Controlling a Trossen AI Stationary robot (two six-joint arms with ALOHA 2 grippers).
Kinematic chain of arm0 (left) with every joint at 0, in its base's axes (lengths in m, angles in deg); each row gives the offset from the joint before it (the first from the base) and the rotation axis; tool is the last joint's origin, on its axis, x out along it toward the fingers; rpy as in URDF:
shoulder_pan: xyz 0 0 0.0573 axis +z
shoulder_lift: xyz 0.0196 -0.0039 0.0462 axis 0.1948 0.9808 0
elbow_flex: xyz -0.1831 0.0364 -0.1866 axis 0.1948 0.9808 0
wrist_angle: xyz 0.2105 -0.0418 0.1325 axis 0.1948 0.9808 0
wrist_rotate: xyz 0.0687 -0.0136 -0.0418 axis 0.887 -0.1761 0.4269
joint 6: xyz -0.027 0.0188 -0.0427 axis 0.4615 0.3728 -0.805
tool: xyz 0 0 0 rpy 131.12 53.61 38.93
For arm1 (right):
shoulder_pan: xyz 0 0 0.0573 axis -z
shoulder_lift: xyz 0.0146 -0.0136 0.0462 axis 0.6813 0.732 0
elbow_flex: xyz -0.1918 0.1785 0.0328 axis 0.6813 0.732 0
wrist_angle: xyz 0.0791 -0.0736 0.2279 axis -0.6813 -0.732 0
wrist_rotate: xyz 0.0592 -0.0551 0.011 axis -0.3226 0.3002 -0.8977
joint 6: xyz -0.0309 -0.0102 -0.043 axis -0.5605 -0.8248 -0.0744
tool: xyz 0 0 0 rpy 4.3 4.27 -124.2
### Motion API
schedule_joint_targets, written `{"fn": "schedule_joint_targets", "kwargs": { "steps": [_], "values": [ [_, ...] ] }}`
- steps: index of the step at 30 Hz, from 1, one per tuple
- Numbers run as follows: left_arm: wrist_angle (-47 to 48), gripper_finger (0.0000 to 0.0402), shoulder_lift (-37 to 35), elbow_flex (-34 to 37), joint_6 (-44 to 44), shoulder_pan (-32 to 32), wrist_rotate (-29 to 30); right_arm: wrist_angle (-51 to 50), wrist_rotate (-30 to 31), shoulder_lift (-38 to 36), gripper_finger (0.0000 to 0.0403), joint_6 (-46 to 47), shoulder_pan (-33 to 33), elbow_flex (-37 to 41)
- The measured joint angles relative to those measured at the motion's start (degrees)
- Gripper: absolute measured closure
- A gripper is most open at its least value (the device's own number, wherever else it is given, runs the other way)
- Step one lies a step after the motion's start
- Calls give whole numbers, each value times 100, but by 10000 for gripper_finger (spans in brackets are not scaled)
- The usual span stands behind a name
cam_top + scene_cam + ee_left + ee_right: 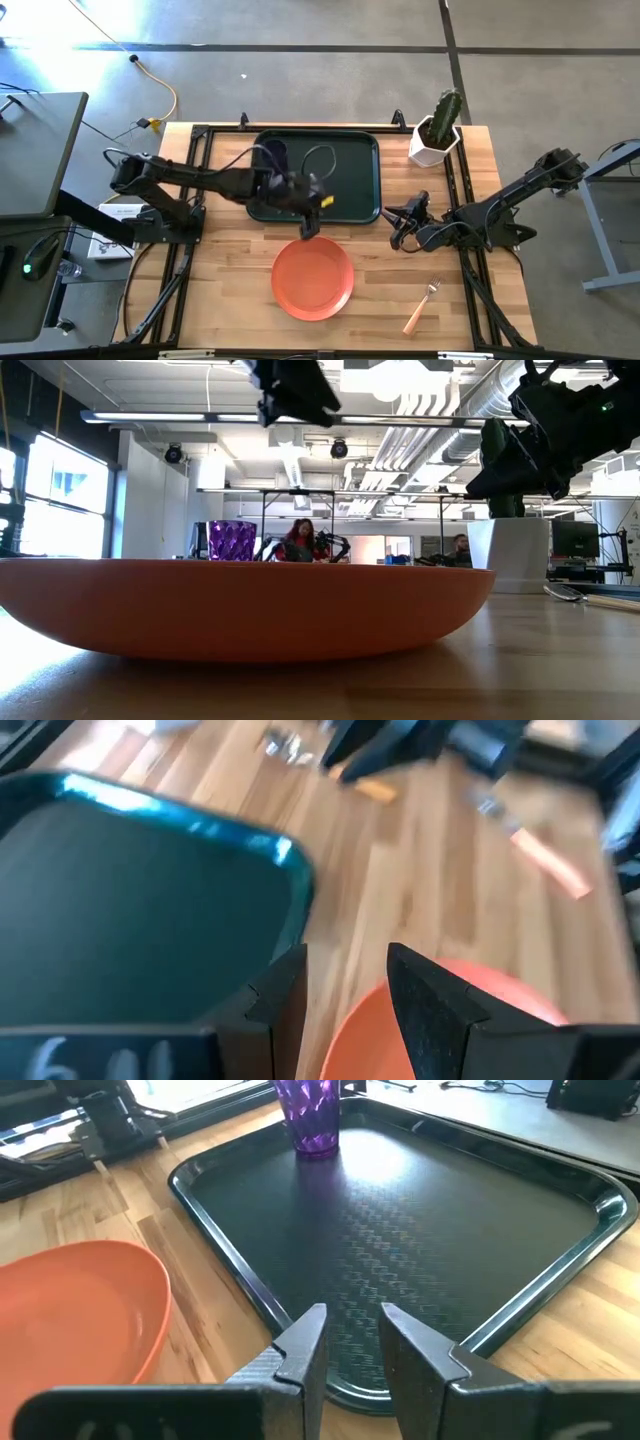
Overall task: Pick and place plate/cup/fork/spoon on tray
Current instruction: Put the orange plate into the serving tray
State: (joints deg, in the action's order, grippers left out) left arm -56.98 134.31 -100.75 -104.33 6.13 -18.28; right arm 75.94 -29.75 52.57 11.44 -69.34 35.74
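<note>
The orange-red plate (313, 278) lies flat on the table, near of the dark green tray (350, 200). The purple cup (272, 155) stands upright in the tray's far left corner. The fork (425, 305) lies on the table to the right of the plate. The spoon lies on the table under my right gripper, partly hidden. My left gripper (306, 228) is open and empty, up in the air between the tray's near rim (290, 855) and the plate's far rim (350, 1030). My right gripper (395, 228) is nearly closed and empty beside the tray's near right corner, pointing at the tray (400, 1220).
A white pot with a cactus (436, 135) stands at the far right corner of the table. Bare wood lies to the left of the plate and between the plate and the fork. The room shows behind the table in the low view.
</note>
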Motion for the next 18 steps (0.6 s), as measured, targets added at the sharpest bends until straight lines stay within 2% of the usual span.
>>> {"fn": "schedule_joint_targets", "kwargs": {
  "steps": [2,10,15,18],
  "values": [
    [254,273,0,0,-83,-220,319,0,18,0,320,0,0,0],
    [875,273,2,0,-227,-933,934,-1,150,-2,320,-2,15,0],
    [952,273,62,-6,-223,-1126,1434,-2,129,1,320,155,11,0],
    [984,273,192,-7,-358,-1158,1428,-6,130,-2,320,192,11,0]
  ]
}}
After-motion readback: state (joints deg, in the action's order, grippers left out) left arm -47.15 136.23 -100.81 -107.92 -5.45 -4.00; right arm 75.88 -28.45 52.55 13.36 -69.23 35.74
